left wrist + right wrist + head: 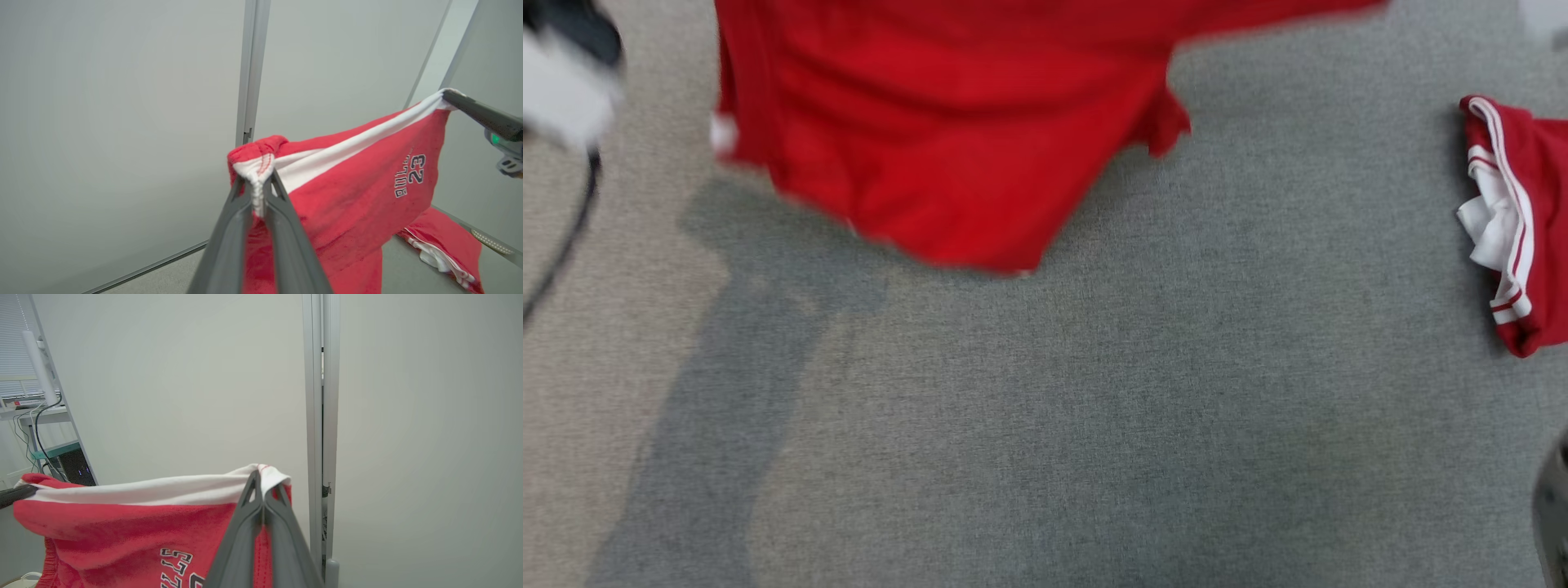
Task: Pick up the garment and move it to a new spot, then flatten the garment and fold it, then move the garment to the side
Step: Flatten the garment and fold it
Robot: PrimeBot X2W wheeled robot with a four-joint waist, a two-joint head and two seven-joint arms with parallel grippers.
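The grey worktop spreads below, walled by pale panels that meet at a metal post. The red garment hangs in the air over the worktop's far part, stretched along its white side stripe between both arms, and throws a shadow on the cloth surface beneath. A second red garment with white trim lies folded at the worktop's right edge, well apart from the hanging one. A rack with cables stands beyond the panels. The left gripper is clamped on one bunched waistband corner; the right gripper is pinched tight on the leg-hem end of the stripe. Dark lettering and "23" mark the garment's front.
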